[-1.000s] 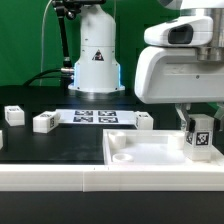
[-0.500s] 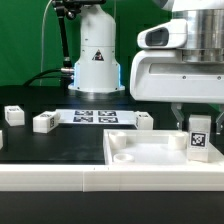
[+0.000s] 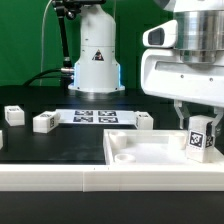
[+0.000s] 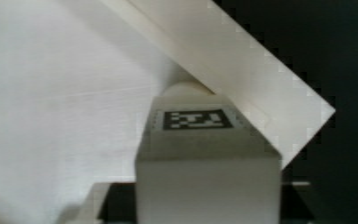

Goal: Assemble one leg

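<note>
Since a second ago the arm has stayed in place and only turned its wrist, turning the leg [image 3: 200, 135] with it. The gripper [image 3: 199, 126] is closed on that leg, which stands upright in the panel's right corner. To do well, it should likely let go, turn back and grip again to keep screwing the leg in. The wrist points downward; three more legs [image 3: 45, 122] wait on the table [image 3: 60, 150].
</note>
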Controlling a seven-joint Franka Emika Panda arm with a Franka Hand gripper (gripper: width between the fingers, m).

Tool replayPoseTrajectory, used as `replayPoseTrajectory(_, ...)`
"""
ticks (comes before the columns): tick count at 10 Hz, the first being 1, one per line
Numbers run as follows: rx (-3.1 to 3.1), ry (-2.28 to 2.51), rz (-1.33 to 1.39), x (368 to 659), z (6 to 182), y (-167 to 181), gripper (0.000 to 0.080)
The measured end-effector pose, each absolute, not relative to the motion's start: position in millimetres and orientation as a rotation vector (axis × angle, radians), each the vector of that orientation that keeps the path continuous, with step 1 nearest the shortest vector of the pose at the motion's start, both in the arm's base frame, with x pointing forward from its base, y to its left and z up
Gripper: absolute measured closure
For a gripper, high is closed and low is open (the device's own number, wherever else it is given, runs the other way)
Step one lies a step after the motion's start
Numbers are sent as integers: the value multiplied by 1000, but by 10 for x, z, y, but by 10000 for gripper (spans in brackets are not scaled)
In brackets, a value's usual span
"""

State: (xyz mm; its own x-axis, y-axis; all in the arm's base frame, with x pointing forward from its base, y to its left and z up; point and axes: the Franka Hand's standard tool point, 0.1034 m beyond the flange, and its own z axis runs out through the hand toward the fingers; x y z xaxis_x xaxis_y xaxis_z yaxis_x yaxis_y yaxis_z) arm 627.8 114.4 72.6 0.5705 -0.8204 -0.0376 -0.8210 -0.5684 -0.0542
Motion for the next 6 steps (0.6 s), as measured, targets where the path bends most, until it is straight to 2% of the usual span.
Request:
replayPoseTrajectory(2, -2687, 1496, 14, 6280, 727, 1146, 507)
replayPoseTrajectory(4, -2718, 1438, 10, 6282, 728, 1146, 267)
replayPoseTrajectory(5, -2746, 1384, 7, 6284, 731, 1147, 267)
replayPoseTrajectory(6, -2771, 1332, 6, 6280, 732, 1167, 174)
